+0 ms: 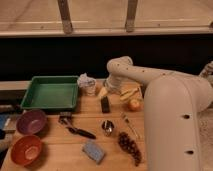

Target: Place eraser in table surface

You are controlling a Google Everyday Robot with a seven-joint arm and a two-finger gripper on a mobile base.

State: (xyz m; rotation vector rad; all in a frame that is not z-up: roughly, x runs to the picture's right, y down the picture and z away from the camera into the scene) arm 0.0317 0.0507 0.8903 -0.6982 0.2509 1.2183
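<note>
From my station I see the arm (150,77) reaching in from the right and bending down toward the back middle of the tabletop (60,152). The hand (106,90) hangs low there, to the right of the green tray (50,93) and next to a small whitish crumpled thing (87,83). I cannot tell whether the hand is open or closed, nor whether it has hold of anything (its tip blends into a pale yellow patch at that spot). The eraser (105,104) is a small dark block directly in front of the hand, its long side running toward me, and it seems to rest on the wood. Whether the hand touches its far end I cannot make out. To the right of the eraser sits a round orange fruit (134,104), with a banana (129,93) just behind it. Nearer to me lie a black-handled tool (76,129), a small shiny cup (107,127) and a bunch of dark grapes (129,146). A blue-grey sponge (93,151) lies at the front edge. On the left are a purple bowl (31,121) and, closer to me, an orange bowl (26,149).
</note>
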